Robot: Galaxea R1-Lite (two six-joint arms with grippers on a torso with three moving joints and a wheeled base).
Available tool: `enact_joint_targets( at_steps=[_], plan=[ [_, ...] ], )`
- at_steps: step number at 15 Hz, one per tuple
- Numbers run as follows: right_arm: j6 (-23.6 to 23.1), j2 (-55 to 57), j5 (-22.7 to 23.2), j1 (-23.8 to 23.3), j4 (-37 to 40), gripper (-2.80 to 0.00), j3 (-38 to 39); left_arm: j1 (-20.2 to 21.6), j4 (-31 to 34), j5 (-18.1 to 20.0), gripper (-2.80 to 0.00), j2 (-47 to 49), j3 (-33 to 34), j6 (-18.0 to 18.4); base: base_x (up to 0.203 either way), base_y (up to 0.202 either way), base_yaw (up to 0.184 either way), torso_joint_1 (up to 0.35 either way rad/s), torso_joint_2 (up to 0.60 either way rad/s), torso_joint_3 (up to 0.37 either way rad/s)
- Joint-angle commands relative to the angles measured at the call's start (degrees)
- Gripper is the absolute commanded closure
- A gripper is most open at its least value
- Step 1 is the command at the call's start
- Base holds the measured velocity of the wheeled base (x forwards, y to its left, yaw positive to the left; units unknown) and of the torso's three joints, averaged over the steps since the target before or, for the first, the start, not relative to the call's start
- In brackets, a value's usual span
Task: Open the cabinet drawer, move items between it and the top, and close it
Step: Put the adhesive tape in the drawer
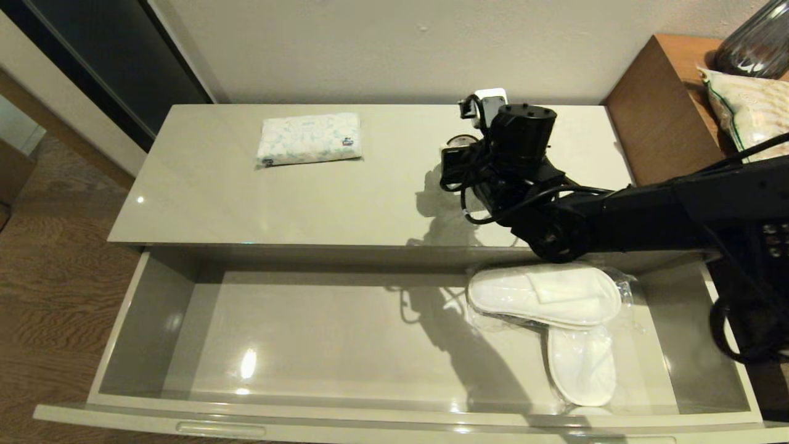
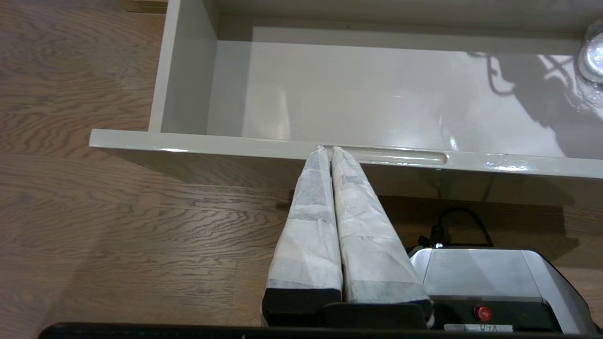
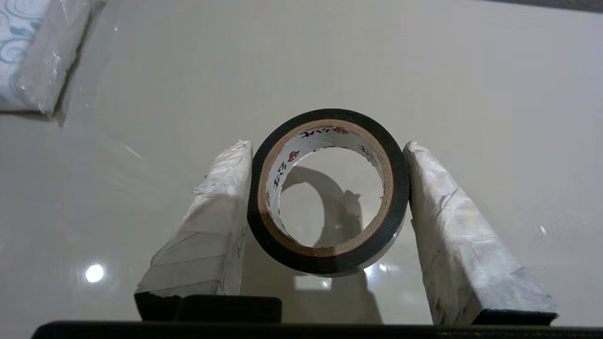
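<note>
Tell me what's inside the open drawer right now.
The drawer holds white slippers in clear bags at its right end, one overlapping the other. The rest of the floor in view looks bare. The right arm hides the back right corner.

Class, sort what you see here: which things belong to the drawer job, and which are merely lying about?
Belongs to the job:
cabinet drawer, open
top
slippers in the drawer
tissue pack on the top
tape roll between the right gripper's fingers

Lying about:
beige bag and dark vase on the wooden side unit
</note>
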State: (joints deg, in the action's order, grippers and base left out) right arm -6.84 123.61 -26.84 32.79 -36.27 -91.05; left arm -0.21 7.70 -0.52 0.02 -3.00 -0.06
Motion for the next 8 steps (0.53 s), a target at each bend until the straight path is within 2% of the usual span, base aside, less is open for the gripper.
enact_joint_targets(
  at_steps=[1,3,5,8],
  plan=[
    [1.55,-10.38,-0.23,0.17,1.77,0.00,7.99,-0.05,0.03,0.00,0.00,-0.02,0.01,-0.11,0.000,0.000,0.000,0.000,0.00,0.000],
    [6.00,-17.96,-0.23,1.09,8.54,0.00,13.51,-0.05,0.03,0.00,0.00,-0.02,0.01,-0.03,0.000,0.000,0.000,0.000,0.00,0.000],
    [12.34,-24.68,-0.22,2.95,17.04,0.00,19.38,0.03,0.03,0.00,0.00,-0.02,0.01,-0.03,0.000,0.000,0.000,0.000,0.00,0.000],
    [18.87,-30.85,-0.27,6.57,21.89,0.00,31.36,0.03,0.03,0.00,0.00,-0.02,0.01,-0.03,0.000,0.000,0.000,0.000,0.00,0.000]
  ],
)
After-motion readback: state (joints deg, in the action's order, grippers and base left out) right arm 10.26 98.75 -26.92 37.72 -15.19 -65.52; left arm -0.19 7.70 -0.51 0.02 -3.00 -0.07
